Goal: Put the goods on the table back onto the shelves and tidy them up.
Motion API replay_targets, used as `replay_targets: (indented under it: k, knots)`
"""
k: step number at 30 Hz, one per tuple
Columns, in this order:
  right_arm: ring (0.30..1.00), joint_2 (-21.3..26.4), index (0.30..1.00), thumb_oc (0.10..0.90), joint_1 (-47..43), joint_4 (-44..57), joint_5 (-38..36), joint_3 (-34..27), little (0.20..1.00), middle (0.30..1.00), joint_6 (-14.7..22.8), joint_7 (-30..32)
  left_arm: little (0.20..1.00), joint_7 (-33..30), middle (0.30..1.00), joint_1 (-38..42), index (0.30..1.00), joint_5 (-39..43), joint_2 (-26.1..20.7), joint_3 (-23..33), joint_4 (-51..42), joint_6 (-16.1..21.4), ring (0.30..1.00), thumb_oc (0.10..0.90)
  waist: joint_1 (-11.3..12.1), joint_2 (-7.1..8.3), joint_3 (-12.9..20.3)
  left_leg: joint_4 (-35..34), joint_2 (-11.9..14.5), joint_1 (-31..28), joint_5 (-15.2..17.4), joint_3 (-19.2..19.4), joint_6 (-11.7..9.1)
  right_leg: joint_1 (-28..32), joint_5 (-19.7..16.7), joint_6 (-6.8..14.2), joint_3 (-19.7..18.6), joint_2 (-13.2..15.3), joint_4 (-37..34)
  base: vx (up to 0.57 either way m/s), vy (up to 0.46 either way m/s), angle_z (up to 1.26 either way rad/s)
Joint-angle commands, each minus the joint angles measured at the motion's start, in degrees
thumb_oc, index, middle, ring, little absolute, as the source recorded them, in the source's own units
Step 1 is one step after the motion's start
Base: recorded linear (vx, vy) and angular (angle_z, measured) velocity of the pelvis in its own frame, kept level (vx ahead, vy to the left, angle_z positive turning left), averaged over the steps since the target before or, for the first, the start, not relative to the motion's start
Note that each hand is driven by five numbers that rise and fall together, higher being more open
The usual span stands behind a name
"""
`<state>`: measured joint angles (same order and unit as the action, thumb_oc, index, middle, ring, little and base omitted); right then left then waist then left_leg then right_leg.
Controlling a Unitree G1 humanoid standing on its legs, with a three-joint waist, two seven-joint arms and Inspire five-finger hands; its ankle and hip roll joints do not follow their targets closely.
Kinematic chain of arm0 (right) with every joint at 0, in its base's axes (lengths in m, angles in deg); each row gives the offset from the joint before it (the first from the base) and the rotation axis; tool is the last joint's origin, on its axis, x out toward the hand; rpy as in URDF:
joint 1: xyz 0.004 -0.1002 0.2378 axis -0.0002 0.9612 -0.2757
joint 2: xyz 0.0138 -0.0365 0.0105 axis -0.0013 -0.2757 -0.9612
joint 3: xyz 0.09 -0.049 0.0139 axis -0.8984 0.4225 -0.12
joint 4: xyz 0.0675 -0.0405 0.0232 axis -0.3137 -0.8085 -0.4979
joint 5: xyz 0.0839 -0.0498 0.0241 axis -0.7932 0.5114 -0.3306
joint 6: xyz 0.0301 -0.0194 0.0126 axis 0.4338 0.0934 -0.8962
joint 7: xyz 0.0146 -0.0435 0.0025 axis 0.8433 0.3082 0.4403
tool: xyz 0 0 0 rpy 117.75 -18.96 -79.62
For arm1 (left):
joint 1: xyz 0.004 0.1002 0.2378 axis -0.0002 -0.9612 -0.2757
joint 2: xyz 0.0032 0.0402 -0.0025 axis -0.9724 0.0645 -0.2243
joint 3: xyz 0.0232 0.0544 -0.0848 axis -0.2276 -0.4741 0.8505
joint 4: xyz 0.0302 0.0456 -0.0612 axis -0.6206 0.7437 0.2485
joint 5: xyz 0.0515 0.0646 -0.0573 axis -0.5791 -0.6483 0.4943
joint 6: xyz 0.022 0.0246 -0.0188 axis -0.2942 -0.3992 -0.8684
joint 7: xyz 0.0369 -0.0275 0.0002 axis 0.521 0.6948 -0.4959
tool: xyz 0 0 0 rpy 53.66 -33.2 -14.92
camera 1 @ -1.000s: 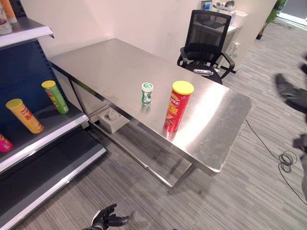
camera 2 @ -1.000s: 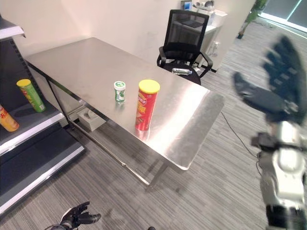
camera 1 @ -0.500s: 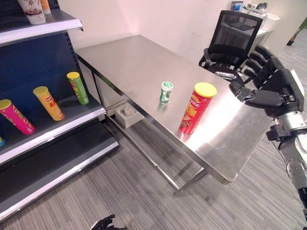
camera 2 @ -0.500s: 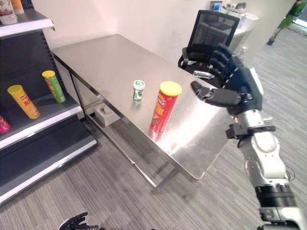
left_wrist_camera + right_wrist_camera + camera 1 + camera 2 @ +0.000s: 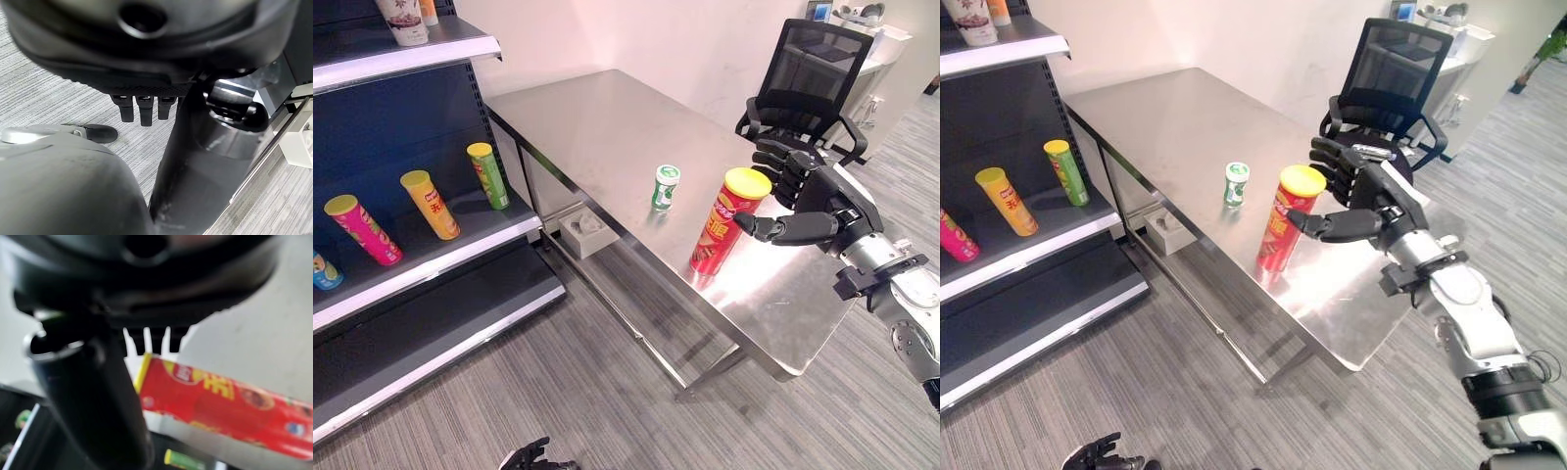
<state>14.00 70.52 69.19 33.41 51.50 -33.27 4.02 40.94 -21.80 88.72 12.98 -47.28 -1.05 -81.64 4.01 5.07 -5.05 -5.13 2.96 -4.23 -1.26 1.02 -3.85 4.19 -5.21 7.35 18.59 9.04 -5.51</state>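
Left eye view: steel table (image 5: pixel 607 117) on grey carpet, shelves (image 5: pixel 431 250) left; right robot hand (image 5: pixel 808 201) spread beside red can (image 5: pixel 720 230)

Grey striped carpet floor (image 5: pixel 558 392); plain pale wall (image 5: pixel 636 39) at 12 o'clock; black mesh office chair (image 5: pixel 813 73) at 1 o'clock; steel table (image 5: pixel 597 122) centre.
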Motion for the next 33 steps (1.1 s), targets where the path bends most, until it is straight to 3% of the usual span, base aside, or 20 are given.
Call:
replay_targets:
  k: [1,7,17,32,33]
  knots:
    - [0.9,5.36,0.9,0.8,-12.15,-1.14,1.24,-0.51,0.9,0.9,4.57,2.25,0.9,0.81,0.9,3.07,0.9,0.01,0.24,-3.58,1.48,2.91,0.9,0.8,1.72,0.2,2.33,0.13,-0.05,1.01,0.48,0.43,-1.36,3.38,1.33,3.76,0.89,0.71,0.51,-0.01,0.013,0.05]
    - [0.9,3.84,0.9,0.8,-14.31,-3.58,2.3,-0.62,0.9,0.9,4.88,4.2,0.9,0.41,0.9,3.37,0.9,-0.02,-0.15,-3.62,1.32,2.89,0.9,0.8,2.22,0.27,2.15,0.13,-0.13,1.3,0.35,0.06,-1.31,3.48,1.39,3.72,1.26,0.8,0.51,0.0,0.006,0.08]
    - [0.9,4.33,0.9,0.8,-19.38,-7.46,2.4,6.36,0.9,0.9,3.4,2.84,0.9,0.35,0.9,3.58,0.9,0.01,-0.54,-4.14,1.95,2.78,0.9,0.8,2.94,0.74,1.91,0.13,-0.4,1.42,0.2,-0.31,-1.24,3.68,1.38,3.74,1.64,0.91,0.51,0.0,0.003,0.02]
    - [0.9,5.84,0.9,0.8,-18.38,-8.8,3.13,8.94,0.9,0.9,1.63,0.8,0.9,0.65,0.9,3.02,0.9,-0.03,-0.32,-4.43,2.22,2.76,0.9,0.8,3.17,1.1,1.76,0.13,-0.58,1.62,0.15,-0.6,-1.18,3.67,1.45,3.71,1.95,0.95,0.51,0.0,0.001,0.01]
    - [0.58,6.19,0.58,0.587,-18.69,-9.57,4.05,9.78,0.58,0.58,1.37,0.78,0.9,0.65,0.9,3.02,0.9,0.05,-0.38,-4.46,2.14,2.77,0.9,0.8,3.12,1.1,1.71,0.13,-0.57,1.55,0.15,-0.51,-1.17,3.72,1.43,3.71,1.95,0.93,0.51,0.0,0.0,0.0]
